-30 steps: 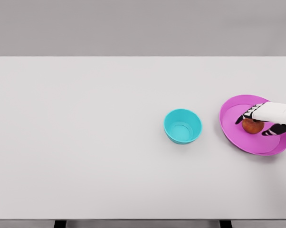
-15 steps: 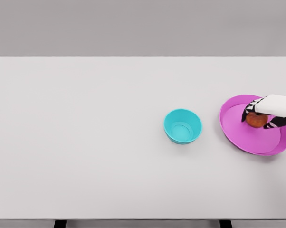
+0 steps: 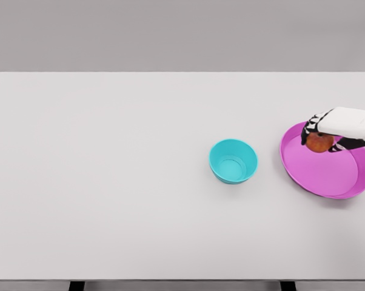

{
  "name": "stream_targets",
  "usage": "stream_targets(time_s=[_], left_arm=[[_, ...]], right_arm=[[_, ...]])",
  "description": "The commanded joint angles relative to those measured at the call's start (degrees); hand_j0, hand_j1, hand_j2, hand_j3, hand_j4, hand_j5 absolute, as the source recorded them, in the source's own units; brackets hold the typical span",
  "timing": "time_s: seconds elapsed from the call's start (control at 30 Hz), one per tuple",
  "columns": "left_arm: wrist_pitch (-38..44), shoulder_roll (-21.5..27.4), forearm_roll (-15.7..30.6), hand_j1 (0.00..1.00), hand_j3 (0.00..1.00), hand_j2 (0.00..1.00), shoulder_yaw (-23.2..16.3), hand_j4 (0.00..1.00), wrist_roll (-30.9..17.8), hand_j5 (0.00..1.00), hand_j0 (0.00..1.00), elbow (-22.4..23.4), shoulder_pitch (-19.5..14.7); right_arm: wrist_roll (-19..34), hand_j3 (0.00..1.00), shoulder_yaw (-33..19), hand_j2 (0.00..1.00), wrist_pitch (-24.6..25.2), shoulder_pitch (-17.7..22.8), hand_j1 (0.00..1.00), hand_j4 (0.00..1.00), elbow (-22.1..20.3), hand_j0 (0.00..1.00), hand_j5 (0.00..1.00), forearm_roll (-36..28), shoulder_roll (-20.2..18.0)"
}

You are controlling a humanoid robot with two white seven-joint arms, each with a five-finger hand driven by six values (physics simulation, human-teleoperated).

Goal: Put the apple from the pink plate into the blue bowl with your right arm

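Apple point(image 3: 319, 143) in right hand point(image 3: 331, 129), fingers point(image 3: 310, 128) curled round it from above, thumb side below. Held over upper-left part of pink plate point(image 3: 324, 175); can't tell if it's clear of the plate surface. Right arm enters from right edge. Blue bowl point(image 3: 233, 160) sits to the left of plate, apart from it, nr table point(image 3: 110, 182) centre, upright. White table, grey wall bkgd.

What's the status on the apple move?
Right hand shut on apple, over the plate. Left arm out of view. Bowl empty, bare table between, path clear.
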Motion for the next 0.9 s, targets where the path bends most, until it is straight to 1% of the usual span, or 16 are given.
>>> stream_targets(time_s=[0.0,0.1,0.13,0.23,0.37,0.53,0.67,0.87], left_arm=[[0.0,0.0,0.02,1.0,1.0,1.0,0.0,1.0,-0.02,1.0,1.0,0.0,0.0],[0.0,0.0,0.02,1.0,1.0,1.0,0.0,1.0,-0.02,1.0,1.0,0.0,0.0],[0.0,0.0,0.02,1.0,1.0,1.0,0.0,1.0,-0.02,1.0,1.0,0.0,0.0],[0.0,0.0,0.02,1.0,1.0,1.0,0.0,1.0,-0.02,1.0,1.0,0.0,0.0],[0.0,0.0,0.02,1.0,1.0,1.0,0.0,1.0,-0.02,1.0,1.0,0.0,0.0],[0.0,0.0,0.02,1.0,1.0,1.0,0.0,1.0,-0.02,1.0,1.0,0.0,0.0],[0.0,0.0,0.02,1.0,1.0,1.0,0.0,1.0,-0.02,1.0,1.0,0.0,0.0],[0.0,0.0,0.02,1.0,1.0,1.0,0.0,1.0,-0.02,1.0,1.0,0.0,0.0]], right_arm=[[-0.01,0.57,-0.04,0.57,0.15,-0.09,0.57,0.57,-2.36,0.57,0.57,-0.31,0.0],[-0.01,0.57,-0.04,0.57,0.15,-0.09,0.57,0.57,-5.09,0.57,0.57,-0.31,0.09],[-0.01,0.57,-0.04,0.57,0.15,-0.09,0.57,0.57,-6.67,0.57,0.57,-0.31,0.18],[-0.01,0.57,0.05,0.57,0.15,-0.26,0.57,0.57,-7.82,0.57,0.57,-0.31,0.35],[-0.01,0.57,0.13,0.57,0.15,-0.18,0.57,0.57,-10.63,0.57,0.57,-0.31,1.67],[-0.01,0.57,0.75,0.57,0.15,-0.18,0.57,0.57,-11.24,0.57,0.57,-0.31,4.3],[-0.01,0.57,0.75,0.57,0.15,-0.18,0.57,0.57,-12.74,0.57,0.57,-0.4,5.1],[-0.01,0.58,2.24,0.58,0.15,-0.18,0.58,0.58,-13.27,0.58,0.58,-0.31,6.85]])
